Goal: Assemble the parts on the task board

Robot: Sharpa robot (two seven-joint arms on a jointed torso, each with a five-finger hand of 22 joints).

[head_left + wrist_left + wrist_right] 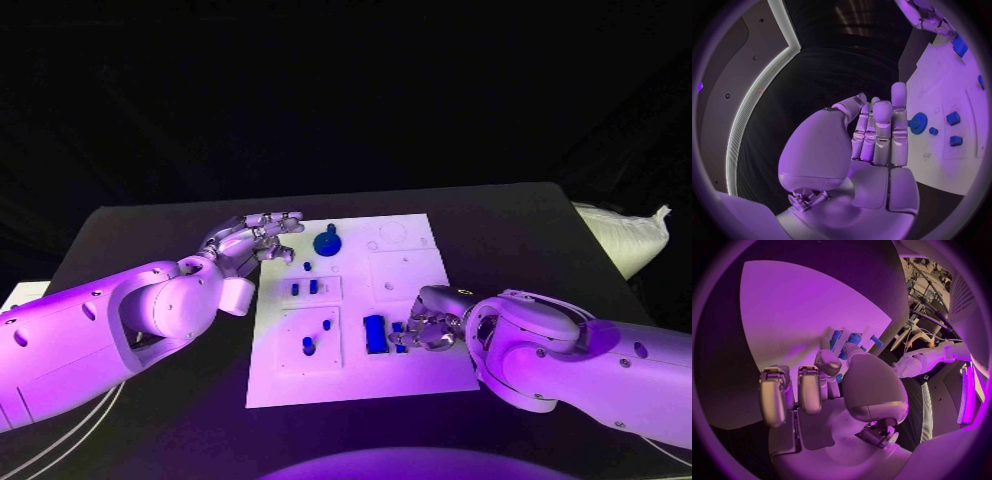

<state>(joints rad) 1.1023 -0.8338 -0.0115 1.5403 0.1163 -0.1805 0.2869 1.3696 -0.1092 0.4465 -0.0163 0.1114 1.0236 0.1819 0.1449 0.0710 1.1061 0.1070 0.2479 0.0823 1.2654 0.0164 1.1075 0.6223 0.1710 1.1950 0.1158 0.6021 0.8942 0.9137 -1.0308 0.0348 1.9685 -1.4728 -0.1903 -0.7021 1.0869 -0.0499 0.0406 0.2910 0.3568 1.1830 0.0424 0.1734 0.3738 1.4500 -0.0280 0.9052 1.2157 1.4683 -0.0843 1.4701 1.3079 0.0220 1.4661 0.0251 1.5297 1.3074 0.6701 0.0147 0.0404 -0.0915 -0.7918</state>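
Observation:
The white task board [411,375] lies in the middle of the table. A round blue part [327,243] stands near its far edge, and small blue parts [304,288] sit in the left slots, with another [307,345] nearer me. A long blue block [375,333] stands at the board's near middle. My right hand [427,325] is closed well above the board near that block, holding nothing. My left hand [260,238] hovers at the board's far left corner, fingers straight and holding nothing [879,135].
A white bag [627,235] lies off the table's right edge. Bare black table [534,230] surrounds the board on all sides. My left forearm [159,300] lies along the board's left side.

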